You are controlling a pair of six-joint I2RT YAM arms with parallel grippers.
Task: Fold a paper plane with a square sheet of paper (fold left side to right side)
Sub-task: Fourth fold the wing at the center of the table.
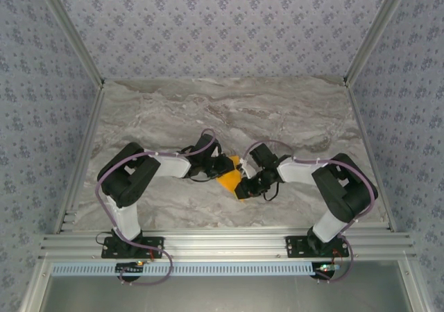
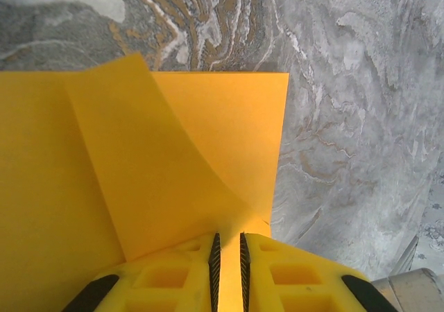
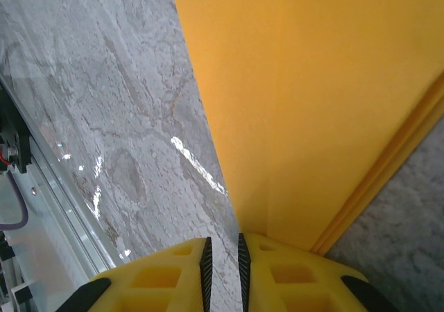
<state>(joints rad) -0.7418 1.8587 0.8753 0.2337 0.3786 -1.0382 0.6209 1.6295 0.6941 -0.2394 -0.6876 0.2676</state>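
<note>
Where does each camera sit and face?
Top external: overhead behind the bases, looking down at the table; both arms, left gripper and right gripper at the orange paper.
Left wrist: wrist-mounted, faces the paper's curled flap past its fingers.
Right wrist: wrist-mounted, faces the paper's edge past its fingers.
All share the paper.

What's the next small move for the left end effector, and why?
Probably sweep the left end effector across toward the opposite edge: it pinches a lifted, curled flap of the orange sheet that isn't laid flat yet, while the right end effector is closing at the sheet's edge.
</note>
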